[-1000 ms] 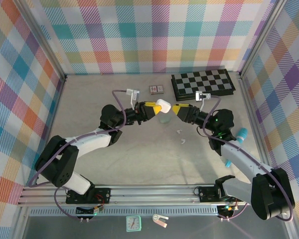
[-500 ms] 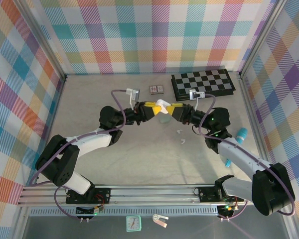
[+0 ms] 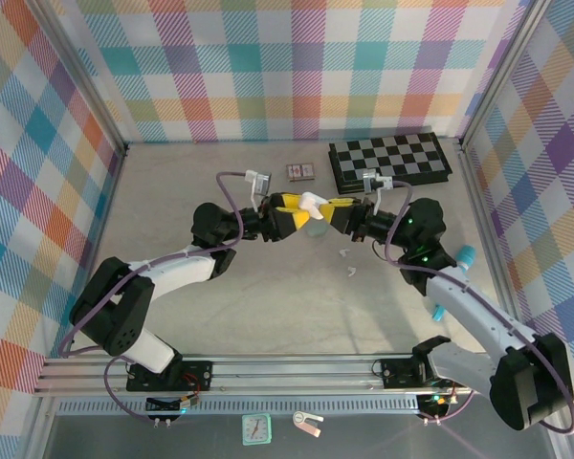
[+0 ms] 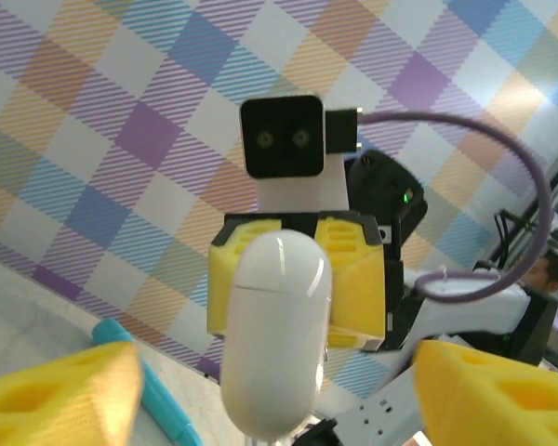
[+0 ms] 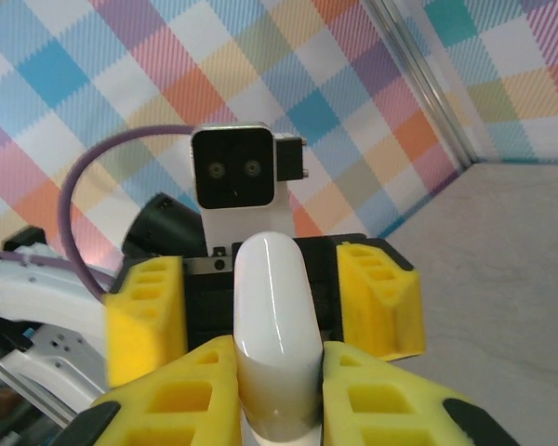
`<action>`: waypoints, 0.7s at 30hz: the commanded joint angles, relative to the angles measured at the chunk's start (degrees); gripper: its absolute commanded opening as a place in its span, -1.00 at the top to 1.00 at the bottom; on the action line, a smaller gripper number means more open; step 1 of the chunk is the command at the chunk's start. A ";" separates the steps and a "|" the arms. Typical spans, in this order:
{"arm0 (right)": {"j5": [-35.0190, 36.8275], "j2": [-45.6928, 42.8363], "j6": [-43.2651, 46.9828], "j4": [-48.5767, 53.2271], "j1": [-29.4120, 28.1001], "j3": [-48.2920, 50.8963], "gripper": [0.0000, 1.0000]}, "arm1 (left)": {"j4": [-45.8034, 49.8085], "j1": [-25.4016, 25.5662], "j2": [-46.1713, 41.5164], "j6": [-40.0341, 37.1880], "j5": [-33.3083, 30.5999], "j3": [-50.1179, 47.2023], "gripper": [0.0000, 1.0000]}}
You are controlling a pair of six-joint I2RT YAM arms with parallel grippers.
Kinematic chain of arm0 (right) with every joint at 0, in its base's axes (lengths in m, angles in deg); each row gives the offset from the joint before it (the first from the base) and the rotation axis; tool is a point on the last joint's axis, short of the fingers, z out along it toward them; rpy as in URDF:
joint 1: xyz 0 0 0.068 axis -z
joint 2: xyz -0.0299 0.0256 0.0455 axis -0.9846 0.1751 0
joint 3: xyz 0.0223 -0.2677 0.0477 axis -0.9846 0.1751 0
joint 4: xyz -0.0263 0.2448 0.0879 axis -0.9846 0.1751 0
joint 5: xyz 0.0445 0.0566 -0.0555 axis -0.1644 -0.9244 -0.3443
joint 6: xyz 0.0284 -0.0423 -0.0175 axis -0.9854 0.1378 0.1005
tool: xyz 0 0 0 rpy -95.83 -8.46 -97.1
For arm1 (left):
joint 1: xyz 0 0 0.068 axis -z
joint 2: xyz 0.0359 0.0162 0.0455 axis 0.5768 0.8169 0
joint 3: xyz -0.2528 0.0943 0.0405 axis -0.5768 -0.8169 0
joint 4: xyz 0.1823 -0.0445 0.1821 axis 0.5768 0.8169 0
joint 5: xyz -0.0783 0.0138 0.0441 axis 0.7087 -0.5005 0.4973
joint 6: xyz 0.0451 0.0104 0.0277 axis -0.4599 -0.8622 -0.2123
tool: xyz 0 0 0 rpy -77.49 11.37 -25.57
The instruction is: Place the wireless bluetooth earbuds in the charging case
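The white pebble-shaped charging case (image 3: 313, 203) hangs closed above the middle of the table, between the two grippers. My right gripper (image 3: 336, 210) is shut on it; in the right wrist view its yellow fingers (image 5: 172, 395) press both sides of the case (image 5: 274, 316). My left gripper (image 3: 298, 208) faces it and is open, with its fingers (image 4: 60, 395) spread wide of the case (image 4: 274, 325). Two tiny white earbuds (image 3: 344, 251) (image 3: 351, 272) lie on the table just below the right gripper.
A folded chessboard (image 3: 389, 160) and a small card box (image 3: 300, 171) lie at the back. A pale translucent object (image 3: 316, 228) sits under the case. Teal sticks (image 3: 466, 256) (image 3: 437, 312) lie along the right arm; one (image 4: 135, 367) also shows in the left wrist view.
The right gripper moved left to the case and shut on it. The left gripper, which held the case before, has opened.
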 commanded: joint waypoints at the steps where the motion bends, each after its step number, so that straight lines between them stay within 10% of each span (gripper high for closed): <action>1: 0.43 -1.69 14.72 16.23 -0.40 -5.06 0.61 | -2.31 -0.54 -2.67 -8.84 3.69 -1.77 -0.70; 15: -5.89 2.62 40.35 48.38 -1.60 -19.63 0.79 | 32.68 0.21 -12.28 -44.92 2.82 -3.86 -0.65; 21: -4.94 4.20 45.17 49.55 -2.87 -20.62 0.80 | 39.24 1.91 -13.22 -48.29 3.33 -2.47 -0.44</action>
